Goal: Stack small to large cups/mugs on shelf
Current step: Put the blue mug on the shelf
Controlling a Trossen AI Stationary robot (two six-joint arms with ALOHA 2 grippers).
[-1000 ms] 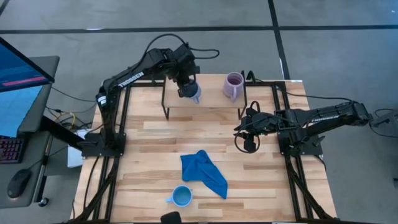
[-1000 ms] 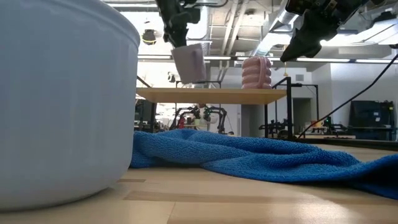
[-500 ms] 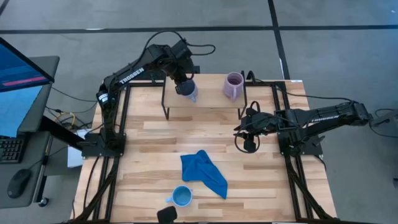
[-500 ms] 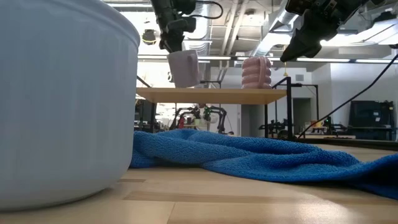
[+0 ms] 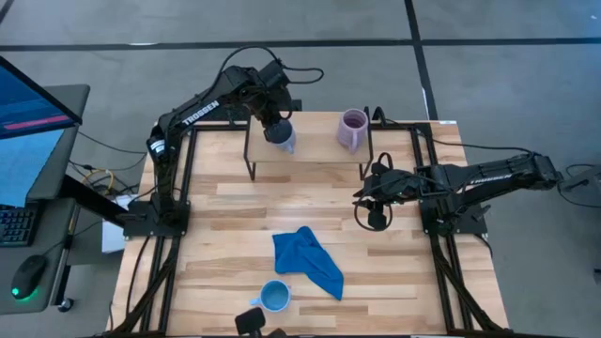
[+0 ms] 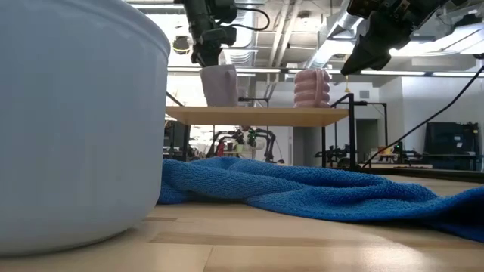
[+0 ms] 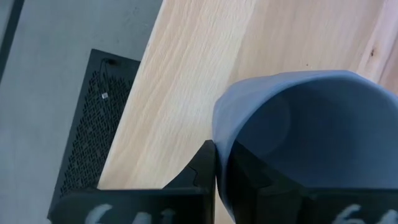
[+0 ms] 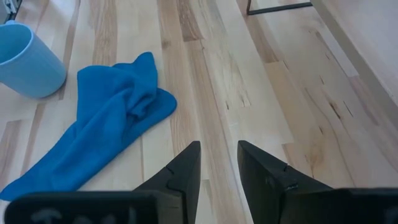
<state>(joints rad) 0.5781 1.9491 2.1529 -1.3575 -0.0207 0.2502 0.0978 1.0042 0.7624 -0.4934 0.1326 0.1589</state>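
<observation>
We count three mugs: left gripper (image 5: 278, 130) pinching grey-blue mug (image 5: 282, 137) on shelf (image 5: 319, 150), purple mug (image 5: 352, 130) beside, light-blue mug (image 5: 273, 297) on table. Right gripper (image 8: 217, 163) slightly spread, empty.

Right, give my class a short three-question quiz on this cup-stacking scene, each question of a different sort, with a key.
1. True or false: the pale purple mug stands on the shelf.
2. Multiple choice: the left tool is shut on which item? A) blue cloth B) grey-blue mug C) bright light blue mug
3. Fill in: the blue cloth lies on the tabletop beside the ____ mug.

Key
1. True.
2. B, the grey-blue mug, at the shelf.
3. Bright light blue. The right tool waits open above the tabletop.
</observation>
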